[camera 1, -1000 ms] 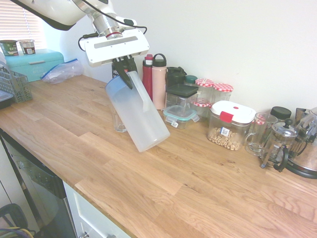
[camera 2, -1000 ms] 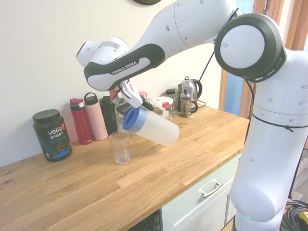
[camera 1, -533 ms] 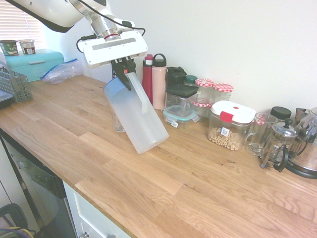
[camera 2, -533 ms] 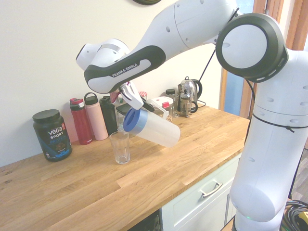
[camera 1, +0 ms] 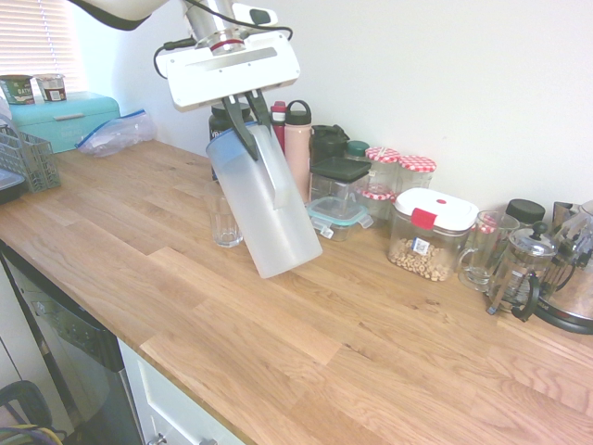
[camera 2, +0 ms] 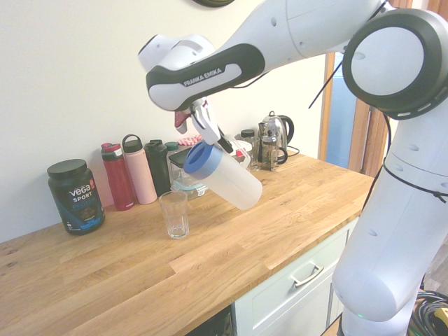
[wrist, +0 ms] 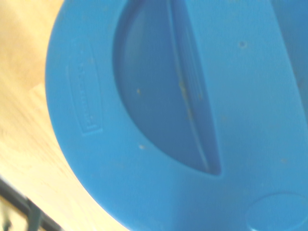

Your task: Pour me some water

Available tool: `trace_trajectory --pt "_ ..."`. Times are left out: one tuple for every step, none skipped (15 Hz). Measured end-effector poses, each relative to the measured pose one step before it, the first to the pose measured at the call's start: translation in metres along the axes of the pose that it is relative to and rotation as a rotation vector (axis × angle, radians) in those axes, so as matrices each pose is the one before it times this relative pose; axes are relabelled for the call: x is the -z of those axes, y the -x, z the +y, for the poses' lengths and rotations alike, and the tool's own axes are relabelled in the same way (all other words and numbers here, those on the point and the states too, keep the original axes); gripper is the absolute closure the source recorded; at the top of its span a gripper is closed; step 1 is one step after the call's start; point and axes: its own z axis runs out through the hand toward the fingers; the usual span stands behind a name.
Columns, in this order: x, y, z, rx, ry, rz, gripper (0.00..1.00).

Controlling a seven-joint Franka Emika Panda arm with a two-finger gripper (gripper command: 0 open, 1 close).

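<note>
Bottles [camera 2: 138,171] and a drinking glass [camera 2: 175,215] are standing on the bench [camera 2: 203,259] near the pitcher [camera 2: 224,175]. Pointing downward, the fingers [camera 1: 239,128] are clenching its handle, holding it tilted.

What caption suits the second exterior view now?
Gripper holding the tilted pitcher above the counter, near a glass.

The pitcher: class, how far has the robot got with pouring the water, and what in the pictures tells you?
Done: the pitcher is lifted clear of the counter.
In hand: the gripper holds it tilted, blue lid towards the glass; no stream shows.
Left: probably finishing the pour and setting the pitcher down. How full the glass is, I cannot tell.
</note>
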Motion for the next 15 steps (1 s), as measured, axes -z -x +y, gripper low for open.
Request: trace_trajectory --pt "-0.01023 -0.00131 0.01626 -0.04817 -0.03791 0.00299 1.0" --pt "-0.0105 -0.00339 0.01845 -0.05154 -0.03753 0.00284 1.0" --pt "-0.01069 -0.00413 0.01891 -0.04952 -0.03468 0.00091 1.0" --pt "-0.01044 -0.00328 0.01973 -0.05207 -0.03769 -0.00318 1.0" --pt "-0.00778 -0.00212 0.01795 -0.05046 -0.03601 -0.00205 1.0" --pt "-0.00626 -0.00142 0.01756 -0.05069 -0.03575 -0.00123 1.0" --pt "-0.00466 -0.00142 0.01511 -0.04853 -0.03353 0.00122 1.0" --pt "-0.0044 -0.00136 0.01405 -0.05023 -0.03569 0.00124 1.0" --pt "-0.00419 -0.00142 0.01128 -0.04752 -0.03738 0.00178 1.0" --pt "-0.00353 -0.00143 0.00893 -0.04489 -0.03711 0.0014 1.0" --pt "-0.00311 -0.00128 0.00695 -0.04553 -0.03737 0.00187 1.0" --pt "-0.00316 -0.00154 0.00585 -0.04291 -0.03655 0.0044 1.0" --pt "-0.00375 -0.00145 0.00442 -0.04469 -0.0369 0.00798 1.0" --pt "-0.00264 -0.00223 0.00393 -0.04128 -0.03303 0.01337 1.0" --pt "-0.00215 -0.00279 0.00424 -0.03937 -0.03123 0.02093 1.0"
